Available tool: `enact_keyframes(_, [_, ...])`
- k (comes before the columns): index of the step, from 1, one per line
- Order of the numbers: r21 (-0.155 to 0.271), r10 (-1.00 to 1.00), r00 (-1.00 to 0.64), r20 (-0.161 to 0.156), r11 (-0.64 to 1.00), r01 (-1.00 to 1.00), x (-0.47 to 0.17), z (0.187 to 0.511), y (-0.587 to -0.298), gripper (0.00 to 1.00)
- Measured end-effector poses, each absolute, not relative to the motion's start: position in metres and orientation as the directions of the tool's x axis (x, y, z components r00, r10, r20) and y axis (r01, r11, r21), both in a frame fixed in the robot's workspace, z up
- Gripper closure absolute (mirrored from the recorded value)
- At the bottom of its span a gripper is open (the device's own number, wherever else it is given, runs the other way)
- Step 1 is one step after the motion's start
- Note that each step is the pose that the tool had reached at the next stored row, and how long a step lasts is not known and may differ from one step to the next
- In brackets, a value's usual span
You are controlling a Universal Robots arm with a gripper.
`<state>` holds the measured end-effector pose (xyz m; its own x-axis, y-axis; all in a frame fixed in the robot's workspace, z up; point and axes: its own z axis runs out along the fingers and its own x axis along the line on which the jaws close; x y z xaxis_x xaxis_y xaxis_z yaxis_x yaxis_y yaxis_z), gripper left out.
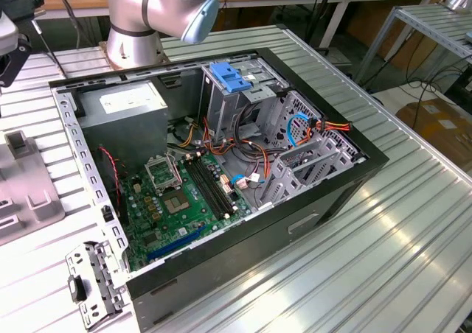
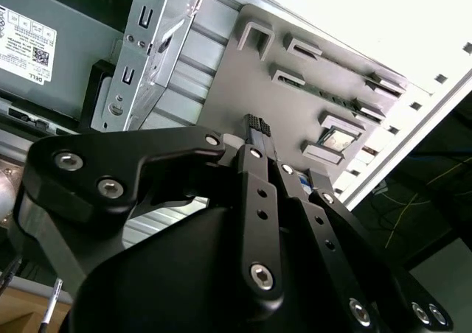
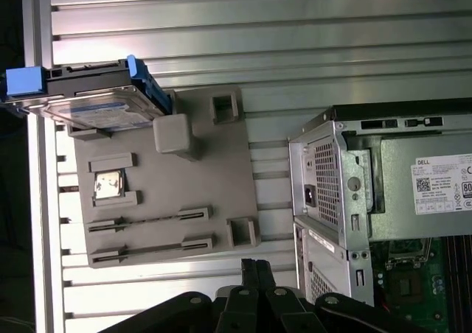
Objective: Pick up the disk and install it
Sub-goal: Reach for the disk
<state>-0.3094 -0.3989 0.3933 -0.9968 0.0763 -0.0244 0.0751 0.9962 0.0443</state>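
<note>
The disk [image 3: 96,103], a silver-black drive with a white label and blue side rails, lies tilted on one corner of a grey fixture plate [image 3: 169,200]. My gripper [image 3: 255,268] hangs over the plate's opposite edge, well apart from the disk. Its fingers are shut together with nothing between them. The second wrist view has the same shut gripper [image 2: 257,124] over the grey plate [image 2: 295,112]. The open computer case [image 1: 221,149] lies on the table, with its drive cage [image 1: 243,104] at the back.
A blue latch handle [image 1: 231,77] tops the drive cage. The grey power supply [image 1: 125,104] fills the case's back left corner, and the green motherboard [image 1: 177,200] lies in front of it. Loose cables [image 1: 295,130] cross the middle. A metal bracket [image 1: 92,281] lies beside the case.
</note>
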Motion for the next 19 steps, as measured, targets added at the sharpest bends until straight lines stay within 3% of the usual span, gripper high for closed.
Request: enact_keyframes(19, [0.044,0.076,-0.997,-0.024,0.996,0.075,-0.325,0.393,-0.399,0.89])
